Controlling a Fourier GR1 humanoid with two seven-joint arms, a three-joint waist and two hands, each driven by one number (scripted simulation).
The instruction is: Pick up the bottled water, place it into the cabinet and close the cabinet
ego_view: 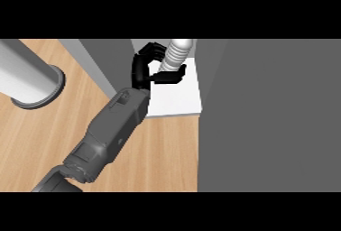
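A single grey forearm stretches from the lower left up across the light wooden counter [40,131] into the open grey cabinet [266,113]. By its place in the view I take it for the robot's left arm, though I cannot be sure. The black left hand [148,67] reaches over the cabinet's white shelf [177,97], fingers and thumb curled around the ribbed white water bottle [178,52], which is tilted in the hand, its top leaning to the right.

The placing step looks nearly finished. Next, the hand would need to set the bottle upright, let go, draw back clear, then swing the door shut. The bottle is the only item visible inside. A large white cylinder with a grey base [30,76] stands on the counter to the left. No other hand is visible.
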